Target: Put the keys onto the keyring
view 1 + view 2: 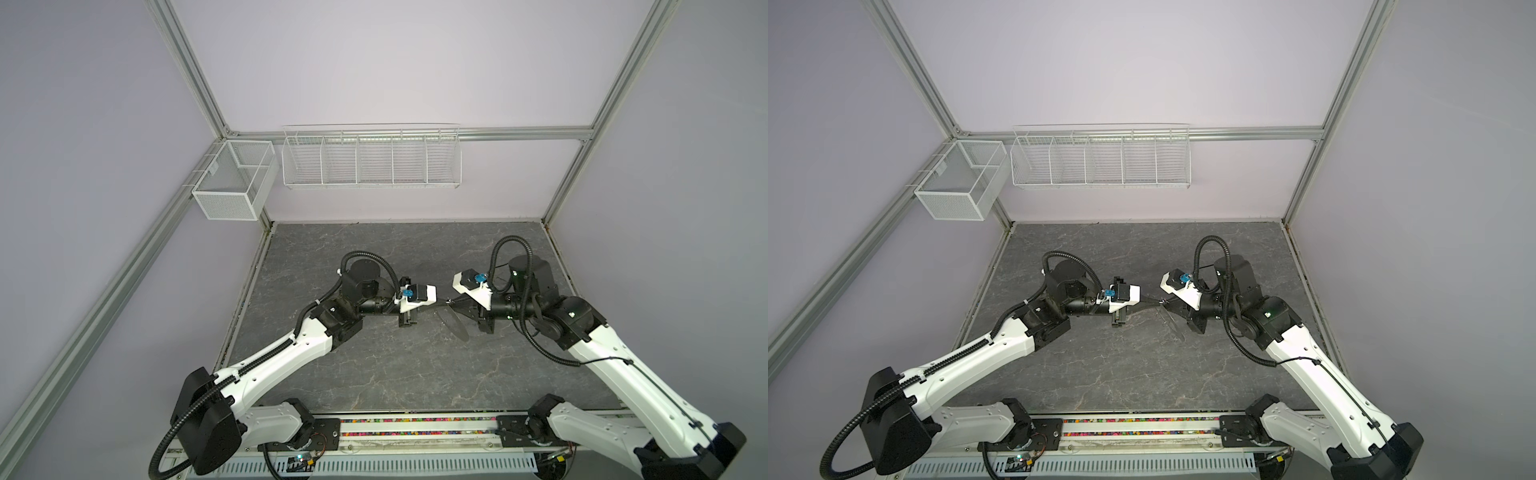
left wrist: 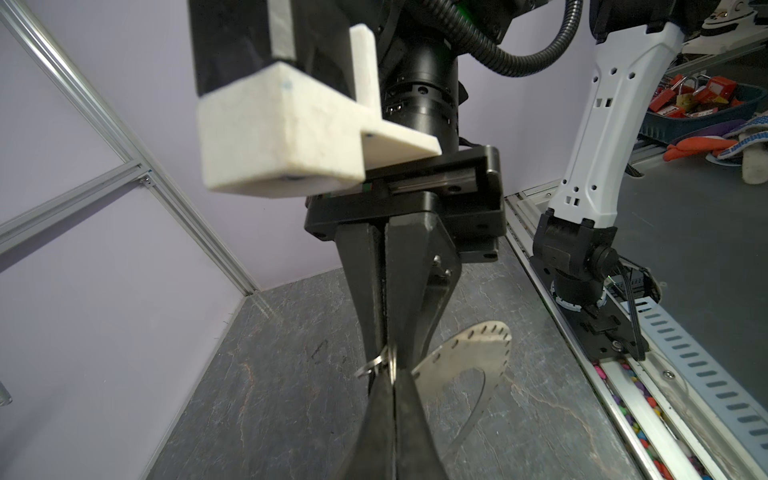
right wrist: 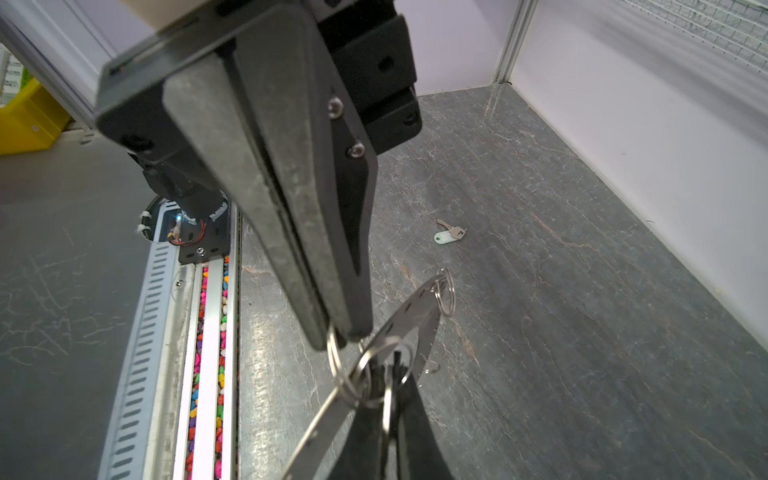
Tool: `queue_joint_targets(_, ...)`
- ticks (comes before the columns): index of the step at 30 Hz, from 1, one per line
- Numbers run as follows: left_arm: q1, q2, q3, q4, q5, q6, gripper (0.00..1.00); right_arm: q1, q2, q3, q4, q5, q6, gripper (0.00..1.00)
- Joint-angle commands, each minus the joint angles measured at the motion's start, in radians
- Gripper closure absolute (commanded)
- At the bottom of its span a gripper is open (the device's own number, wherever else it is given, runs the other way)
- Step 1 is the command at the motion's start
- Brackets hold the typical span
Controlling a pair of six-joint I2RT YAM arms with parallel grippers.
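- The left gripper [image 2: 392,386] and the right gripper [image 3: 336,332] meet tip to tip in mid-air over the grey table [image 3: 540,332].
- The keyring [image 2: 469,361], a flat grey disc with small holes round its rim, hangs tilted just under that meeting point and clear of the table; in a top view [image 1: 454,326] it shows only faintly.
- Left gripper: jaws pressed together, with a small ring [image 3: 387,409] caught in the gap between them at the keyring's rim. I cannot tell whether the rim itself is pinched too.
- Right gripper: jaws pressed together, pinching another small ring [image 3: 334,357] that comes out right at its tips, beside the same stretch of rim.
- A 3rd small ring [image 3: 446,293] hangs through the rim further along, touched by neither gripper.
- 1 key with a white tag [image 3: 451,233] lies flat on the table, well apart from both grippers.
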Motion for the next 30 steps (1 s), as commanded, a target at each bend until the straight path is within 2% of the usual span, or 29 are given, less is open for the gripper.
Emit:
queue_joint_targets(1,0.007,-0.022,-0.013,0.074,-0.035,-0.026,1.00,-0.004,-0.019,-0.003,-0.020,0.031,-0.020,0.94)
queue_joint_targets(7,0.007,-0.020,-0.043,0.177,-0.110,-0.073,1.00,-0.003,0.012,0.023,-0.055,0.093,-0.042,0.93)
queue_joint_targets(16,0.007,0.023,-0.074,0.316,-0.159,-0.132,1.00,0.026,0.053,0.053,-0.061,0.131,-0.065,0.93)
queue_joint_targets(24,-0.012,0.057,-0.097,0.407,-0.288,-0.124,1.00,0.054,0.067,0.035,-0.031,0.254,-0.068,0.93)
queue_joint_targets(30,-0.023,0.092,-0.106,0.490,-0.302,-0.146,1.00,0.077,0.096,0.040,0.002,0.341,-0.063,0.93)
